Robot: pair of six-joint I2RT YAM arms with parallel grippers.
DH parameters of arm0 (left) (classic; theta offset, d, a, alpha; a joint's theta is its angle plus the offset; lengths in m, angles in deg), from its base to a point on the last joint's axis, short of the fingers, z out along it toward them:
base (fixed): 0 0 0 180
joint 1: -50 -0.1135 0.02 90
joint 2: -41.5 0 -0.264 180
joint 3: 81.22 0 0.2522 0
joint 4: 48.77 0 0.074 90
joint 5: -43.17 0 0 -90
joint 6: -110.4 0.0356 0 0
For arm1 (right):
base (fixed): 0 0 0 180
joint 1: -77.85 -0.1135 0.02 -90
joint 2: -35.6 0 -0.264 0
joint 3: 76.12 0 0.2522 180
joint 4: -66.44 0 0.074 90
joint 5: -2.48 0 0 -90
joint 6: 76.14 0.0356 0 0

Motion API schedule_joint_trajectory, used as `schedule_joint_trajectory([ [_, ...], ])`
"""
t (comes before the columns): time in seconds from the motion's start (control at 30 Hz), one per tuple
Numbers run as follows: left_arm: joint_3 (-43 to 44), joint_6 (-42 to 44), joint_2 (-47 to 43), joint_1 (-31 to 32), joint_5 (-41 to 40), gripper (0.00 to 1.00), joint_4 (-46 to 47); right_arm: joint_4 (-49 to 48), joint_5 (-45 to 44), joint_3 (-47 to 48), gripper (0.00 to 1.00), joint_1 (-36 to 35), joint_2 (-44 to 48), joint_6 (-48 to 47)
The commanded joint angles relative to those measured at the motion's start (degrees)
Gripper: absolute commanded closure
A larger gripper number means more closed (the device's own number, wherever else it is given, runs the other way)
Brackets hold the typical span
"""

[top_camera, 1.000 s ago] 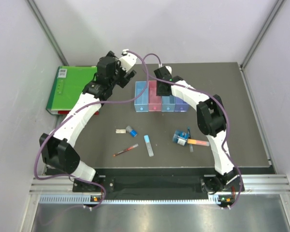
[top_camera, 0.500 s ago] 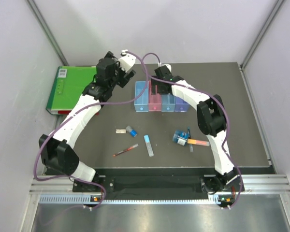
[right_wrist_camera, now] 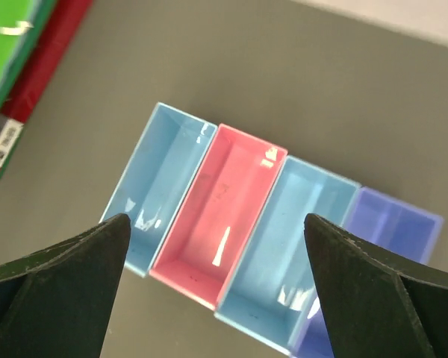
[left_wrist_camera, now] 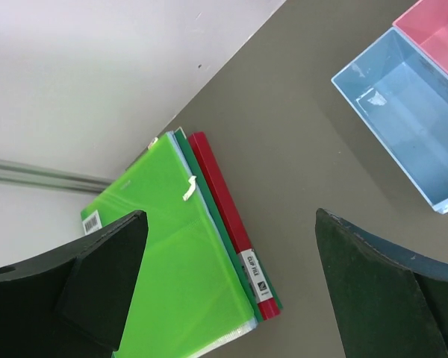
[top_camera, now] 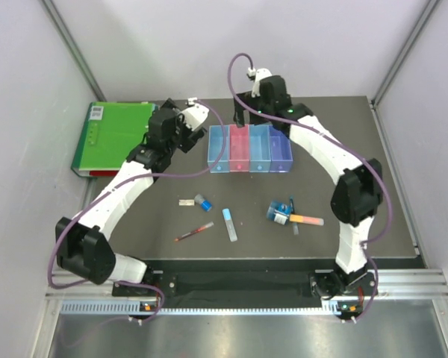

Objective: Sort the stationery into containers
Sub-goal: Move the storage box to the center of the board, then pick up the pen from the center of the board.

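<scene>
**A:** What has changed on the bench [top_camera: 373,194]?

**B:** The right arm; a second ago it sat low over the pink bin [right_wrist_camera: 239,160] with its jaws nearly closed; now it is lifted behind the row of bins [top_camera: 263,145], and the right end effector [right_wrist_camera: 213,224] stands wide with nothing between its fingers.

**A:** So something was dropped in?

**B:** Probably a release; only a pale glint shows in the pink bin, and I cannot tell what it is; the left end effector [left_wrist_camera: 231,224] is wide and empty as before, hovering between the green binder [left_wrist_camera: 172,246] and the bins.

**A:** And the loose stationery?

**B:** Unmoved in front of the bins; blue-white roll [top_camera: 278,212] touching the orange-pink marker [top_camera: 307,219] on the right; pale blue flat stick [top_camera: 229,224] and thin red pen [top_camera: 194,232] in the middle; small blue cap [top_camera: 204,202] just beside the tiny white block [top_camera: 186,201]; most of the sorting looks undone.
</scene>
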Motion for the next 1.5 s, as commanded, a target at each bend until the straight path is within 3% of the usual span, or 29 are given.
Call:
schedule_joint_trajectory([
  [0.0, -1.8, 2.9, -4.9, -0.3, 4.3, 0.01, 1.9, 2.9, 8.2, -2.2, 0.0, 1.5, 7.2, -9.5],
  [0.3, -4.4, 9.4, -8.5, -0.2, 14.5, 0.01, -8.1, 14.4, 13.0, -9.0, 0.0, 3.7, 18.0, -29.2],
  [0.43, -5.1, 11.3, -9.4, 0.0, 15.0, 0.01, -8.3, 24.9, 18.1, -15.3, 0.02, 5.1, 22.3, -40.8],
  [0.7, -6.3, 13.5, -9.6, 0.2, 14.4, 0.01, -7.6, 29.6, 16.7, -30.9, 0.02, 6.0, 34.7, -58.1],
  [1.0, -4.0, 12.2, -8.2, 0.8, 13.3, 0.01, -7.3, 22.0, 11.7, -51.0, 0.03, 5.8, 41.9, -66.2],
  [1.27, -2.3, 11.8, -7.8, 2.7, 11.7, 0.01, -7.7, 18.5, 11.5, -58.4, 0.08, 5.9, 41.9, -69.3],
  [1.47, -1.2, 12.0, -7.7, 4.1, 9.3, 0.01, -8.6, 16.4, 11.6, -61.3, 0.17, 5.8, 40.4, -70.2],
])
